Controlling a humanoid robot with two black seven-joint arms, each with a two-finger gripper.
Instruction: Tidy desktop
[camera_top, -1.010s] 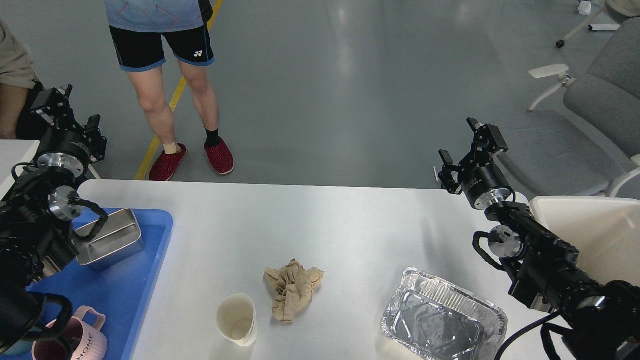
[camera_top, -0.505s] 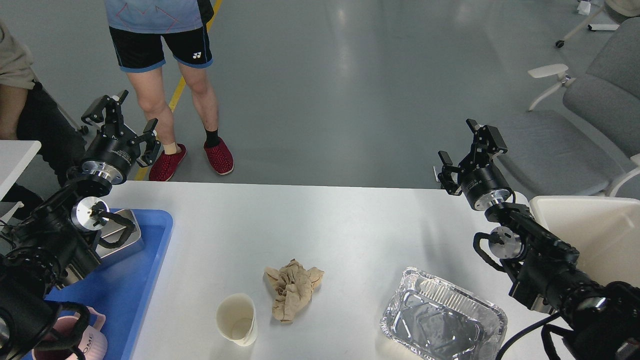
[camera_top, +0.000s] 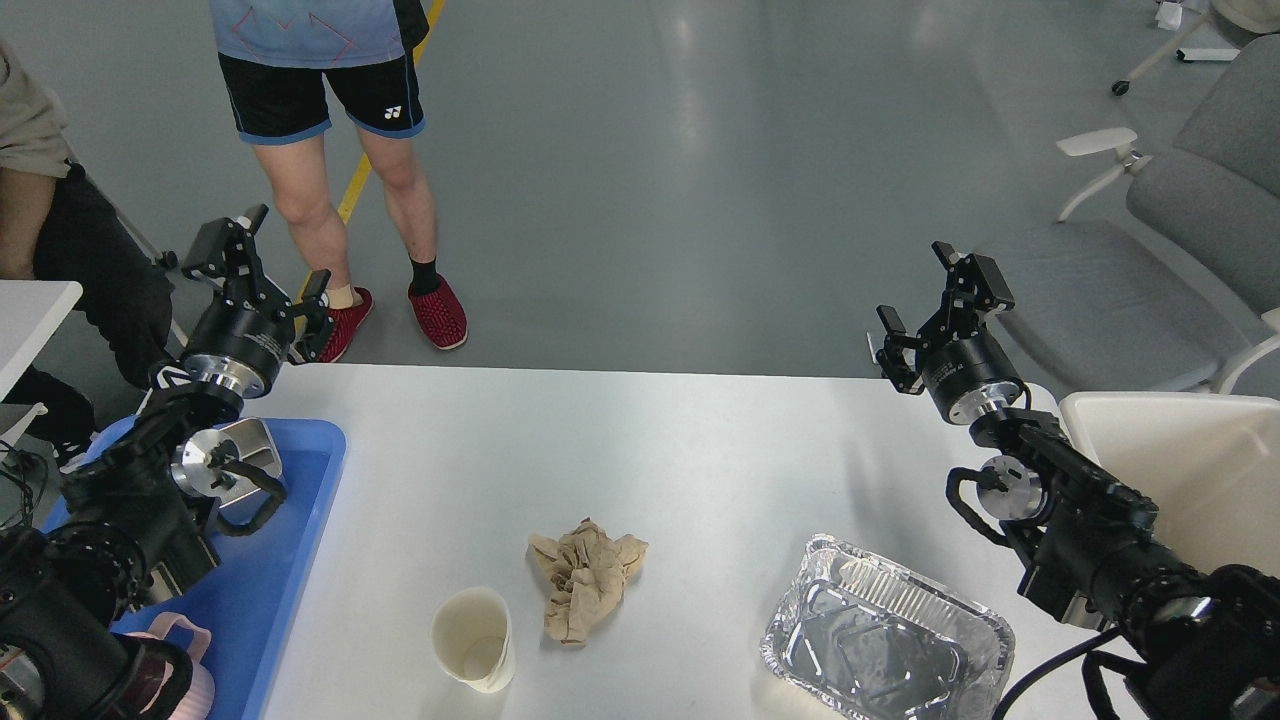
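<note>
Left tool (camera_top: 268, 280) swung in from the far left to the blue tray (camera_top: 300, 520)'s far corner, fingers spread, empty. Right tool (camera_top: 940, 300) stayed put, released. Cup (camera_top: 474, 638), crumpled napkin (camera_top: 585, 580) and foil pan (camera_top: 885, 640) sat on the tabletop (camera_top: 640, 450) right of the tray, nothing cleared yet.

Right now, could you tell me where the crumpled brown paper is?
In the head view, the crumpled brown paper lies on the desktop near the front middle, just right of the paper cup and left of the foil tray.
</note>
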